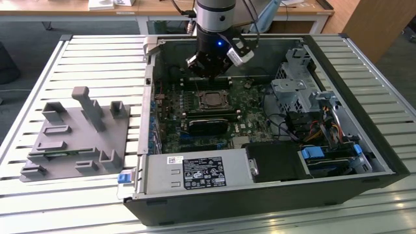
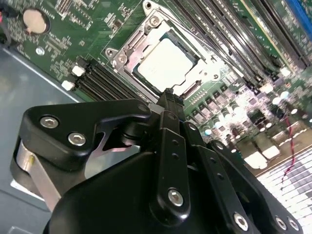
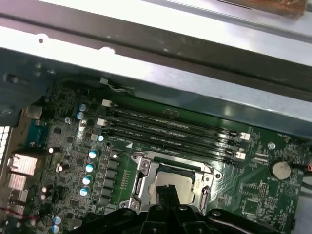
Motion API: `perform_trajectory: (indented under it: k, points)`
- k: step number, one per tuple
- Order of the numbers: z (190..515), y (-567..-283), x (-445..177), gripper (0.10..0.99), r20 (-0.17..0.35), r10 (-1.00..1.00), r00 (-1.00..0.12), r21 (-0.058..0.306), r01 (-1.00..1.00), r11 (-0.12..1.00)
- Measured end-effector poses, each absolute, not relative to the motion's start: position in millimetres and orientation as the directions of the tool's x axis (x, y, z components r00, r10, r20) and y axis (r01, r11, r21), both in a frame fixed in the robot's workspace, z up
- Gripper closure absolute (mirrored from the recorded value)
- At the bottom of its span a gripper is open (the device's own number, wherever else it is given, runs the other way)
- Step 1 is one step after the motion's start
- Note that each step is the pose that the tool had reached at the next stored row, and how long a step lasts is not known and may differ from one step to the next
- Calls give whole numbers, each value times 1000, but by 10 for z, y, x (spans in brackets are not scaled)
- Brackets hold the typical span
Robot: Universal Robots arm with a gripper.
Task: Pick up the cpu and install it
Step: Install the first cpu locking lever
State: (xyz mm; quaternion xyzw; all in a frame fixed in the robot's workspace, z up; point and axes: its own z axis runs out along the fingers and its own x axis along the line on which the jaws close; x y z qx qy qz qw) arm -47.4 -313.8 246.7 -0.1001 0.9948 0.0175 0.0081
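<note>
The cpu (image 1: 212, 100) lies flat in the motherboard socket inside the open computer case (image 1: 151, 97). Its silvery top (image 2: 163, 63) is ringed by the metal socket frame in both wrist views (image 3: 184, 181). My gripper (image 1: 209, 75) hangs just above the socket's far side in the exterior view. In both wrist views its black fingertips (image 2: 170, 96) are pressed together into one narrow tip (image 3: 167, 191) that ends at the cpu's edge, with nothing between them. Whether the tip touches the chip I cannot tell.
Black memory slots (image 3: 170, 129) run along the socket's far side. A black block (image 1: 208, 127) sits nearer on the board. The power supply (image 1: 195, 173) is at the front, and drive bays and cables (image 1: 312, 117) are at the exterior view's right. A grey fixture (image 1: 75, 141) lies outside on the slatted table.
</note>
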Motion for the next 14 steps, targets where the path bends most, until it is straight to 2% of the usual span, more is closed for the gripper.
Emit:
perform_trajectory:
  k: [14]
  points:
    - [2458,-3159,-531,980,-19,-138,-990,33,-138,990]
